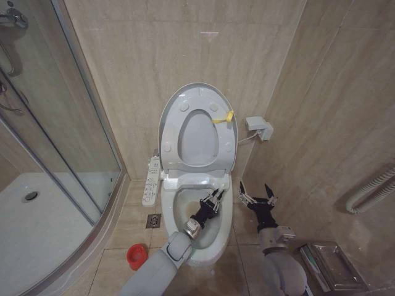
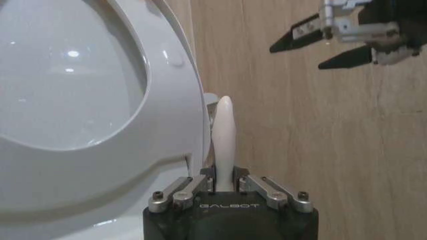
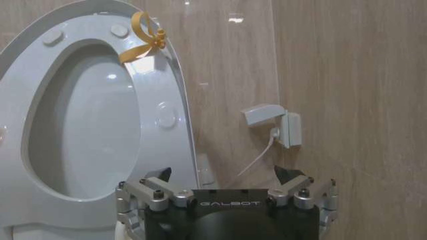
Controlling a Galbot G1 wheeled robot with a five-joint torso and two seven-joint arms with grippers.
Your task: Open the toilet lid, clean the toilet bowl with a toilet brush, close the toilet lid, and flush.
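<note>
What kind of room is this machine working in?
A bathroom, most likely: a white ceramic toilet bowl with its glossy white oval lid raised against a beige tiled wall, and a curved glass shower enclosure beside it.

Each arm has a smooth light-grey forearm shell that narrows into a black wrist section. The left gripper has a matte black housing behind the fingers, printed "GALBOT" in pale lettering. Silver metal linkage bars, fastened with dark socket-head screws, run from the housing toward the fingers. The right gripper has the same black housing, marking and silver screwed linkages. Its fingers are black and taper to points.
</note>
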